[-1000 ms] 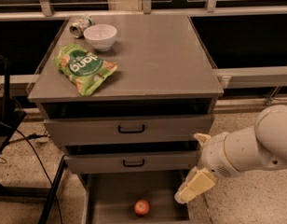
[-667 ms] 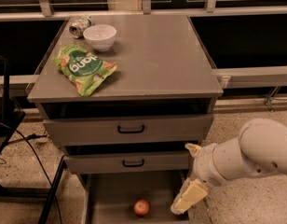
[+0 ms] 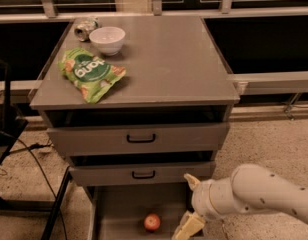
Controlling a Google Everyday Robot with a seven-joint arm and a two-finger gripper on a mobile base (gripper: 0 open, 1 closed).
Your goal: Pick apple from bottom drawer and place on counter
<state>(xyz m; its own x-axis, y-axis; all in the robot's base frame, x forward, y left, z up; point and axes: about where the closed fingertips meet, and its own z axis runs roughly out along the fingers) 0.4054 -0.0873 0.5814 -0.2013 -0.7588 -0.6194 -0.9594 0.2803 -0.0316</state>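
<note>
The apple is small, red with a yellowish patch, and lies on the grey floor of the pulled-out bottom drawer, near its front middle. My gripper hangs over the drawer's right part, just right of the apple and apart from it. Its pale fingers are spread and hold nothing. The counter is the flat grey top of the cabinet, far above the gripper.
On the counter's left side lie a green chip bag, a white bowl and a tipped can. Two drawers with black handles stick out slightly above the bottom drawer. A black stand and cables are at the left.
My gripper has moved left and down, from beside the cabinet's right edge to over the bottom drawer, closer to the apple. The apple has not moved.
</note>
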